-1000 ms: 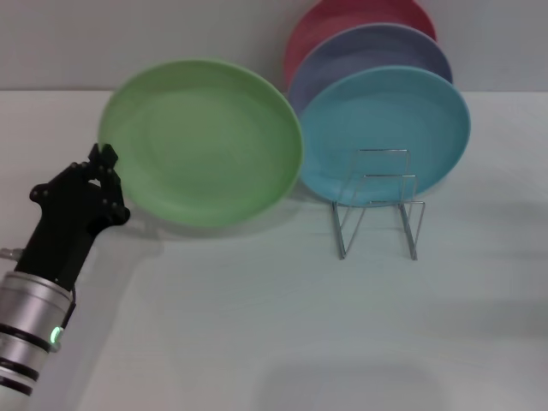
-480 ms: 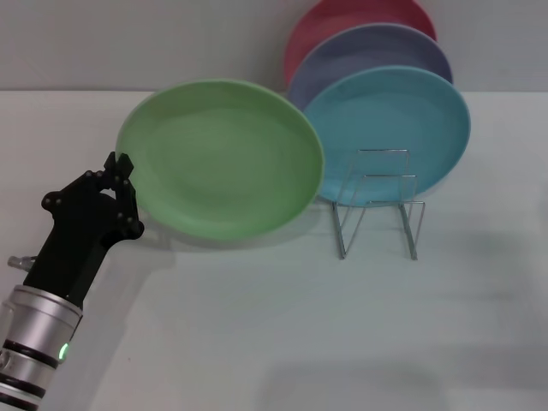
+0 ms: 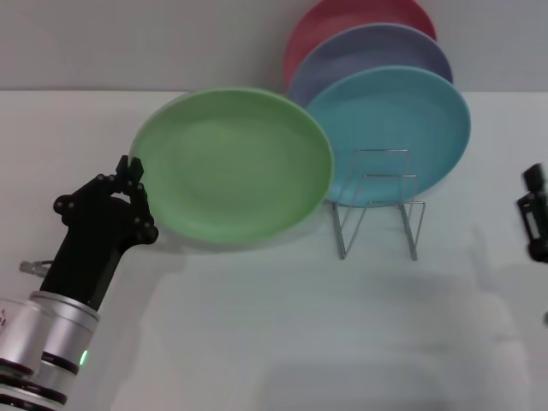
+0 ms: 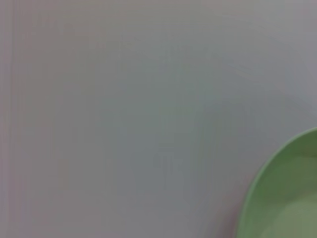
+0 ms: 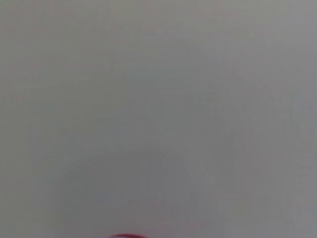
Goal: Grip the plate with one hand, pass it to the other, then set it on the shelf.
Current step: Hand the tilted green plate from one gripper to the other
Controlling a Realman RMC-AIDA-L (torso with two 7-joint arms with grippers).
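Note:
The light green plate hangs tilted above the white table in the head view, held by its left rim. My left gripper is shut on that rim. A curved piece of the plate also shows in the left wrist view. The shelf, a small silver wire rack, stands on the table just right of the plate and touches nothing green. My right gripper shows at the right edge of the head view, well away from the plate.
Behind the shelf lean a turquoise plate, a lavender plate and a red plate against the wall. The green plate overlaps the turquoise one in view. A sliver of red rim shows in the right wrist view.
My left gripper has carried the green plate rightward and a little up, closer to the shelf. My right gripper has come into view at the right edge.

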